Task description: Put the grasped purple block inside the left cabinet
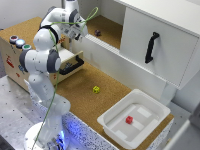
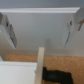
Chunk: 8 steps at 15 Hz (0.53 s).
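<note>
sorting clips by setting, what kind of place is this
Probably a robot lab test bench, not a home: a cork-topped table with a white cabinet, a button box, and small coloured cubes, one in a white bin.

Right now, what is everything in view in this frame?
Purple block: 1, dark, on the left cabinet's floor
Left cabinet: 1, white walls, cork floor, open
Door: 1, white with black handle, exterior view's right of the cabinet
Yellow cube: 1, on the table
Table: 1, cork-brown
Tray: 1, white, on the table's near end
Red cube: 1, in the tray
Button box: 1, wooden, three coloured buttons, exterior view's left
Arm: 1, white
Hand: 1, open, empty, at the cabinet
</note>
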Available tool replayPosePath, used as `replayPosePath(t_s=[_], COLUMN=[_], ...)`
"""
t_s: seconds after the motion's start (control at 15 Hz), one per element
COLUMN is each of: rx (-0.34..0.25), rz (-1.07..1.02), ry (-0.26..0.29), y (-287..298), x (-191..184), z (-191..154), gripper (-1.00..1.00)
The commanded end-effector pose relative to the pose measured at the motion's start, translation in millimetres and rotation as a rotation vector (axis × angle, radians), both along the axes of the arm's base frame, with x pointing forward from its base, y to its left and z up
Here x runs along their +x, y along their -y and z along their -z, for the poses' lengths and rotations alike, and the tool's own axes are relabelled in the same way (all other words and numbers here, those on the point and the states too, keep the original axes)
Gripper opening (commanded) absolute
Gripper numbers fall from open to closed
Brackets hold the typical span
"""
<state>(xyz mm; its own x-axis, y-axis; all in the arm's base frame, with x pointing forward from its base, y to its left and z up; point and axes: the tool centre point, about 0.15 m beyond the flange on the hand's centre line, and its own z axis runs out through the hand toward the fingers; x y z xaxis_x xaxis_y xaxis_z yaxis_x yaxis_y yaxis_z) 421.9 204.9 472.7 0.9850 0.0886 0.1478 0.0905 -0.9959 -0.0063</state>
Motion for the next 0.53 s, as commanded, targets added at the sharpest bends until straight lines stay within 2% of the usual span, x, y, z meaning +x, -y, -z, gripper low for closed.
replayPosePath(t_s=[0.0, 0.07, 0.2, 0.47], rx=[0.133, 0.119, 0.142, 0.141], rz=[-0.077, -0.084, -0.081, -0.121], ry=[0.026, 0.009, -0.008, -0.052], y=[74.9, 84.4, 99.9, 108.6], x=[-50.3, -54.9, -64.9, -86.0], z=[35.2, 41.2, 45.5, 65.4], gripper=[1.0, 1.0, 1.0, 1.0])
